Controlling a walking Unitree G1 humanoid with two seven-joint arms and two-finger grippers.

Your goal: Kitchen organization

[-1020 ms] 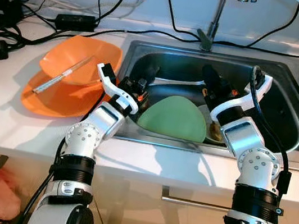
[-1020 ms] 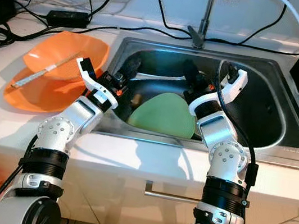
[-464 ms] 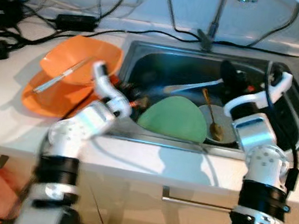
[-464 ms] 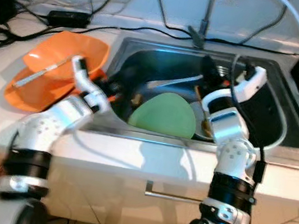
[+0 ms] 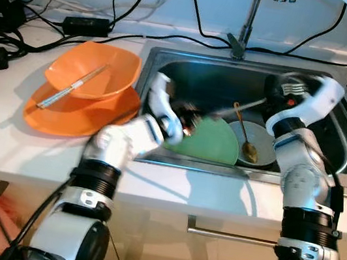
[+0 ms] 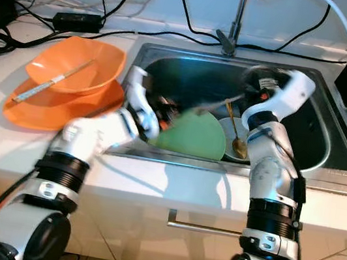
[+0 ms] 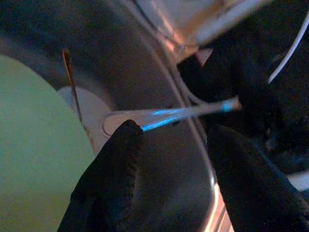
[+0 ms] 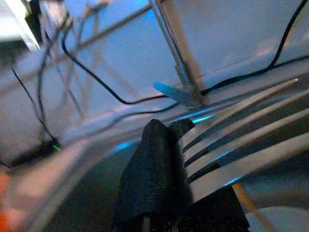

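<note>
Across goes my right gripper [image 5: 284, 89] a little way over the basin, at about the same height as a second ago, and my left gripper [image 5: 185, 115] has swung across from the sink's near-left wall to hover over the green plate [image 5: 210, 140]. My right fingers are pinched shut on a fork [image 8: 241, 140]; the right wrist view has its tines fanned out just past my fingertips [image 8: 154, 174], and the long handle trails back down toward the middle of the sink [image 5: 329, 85], so I'm carrying it by the head end. My left fingers [image 7: 113, 179] stand apart with nothing between them, looking down at the pale handle and the rim of the small white dish [image 5: 260, 147], where a gold spoon [image 5: 244, 136] lies. Both sit low in the basin, the green plate leaning over the dish's edge. I'd guess the fork is headed out to the counter, where the orange bowl [image 5: 93, 76] and its chopsticks [image 5: 71, 86] are stacked on an orange plate [image 5: 70, 114].
</note>
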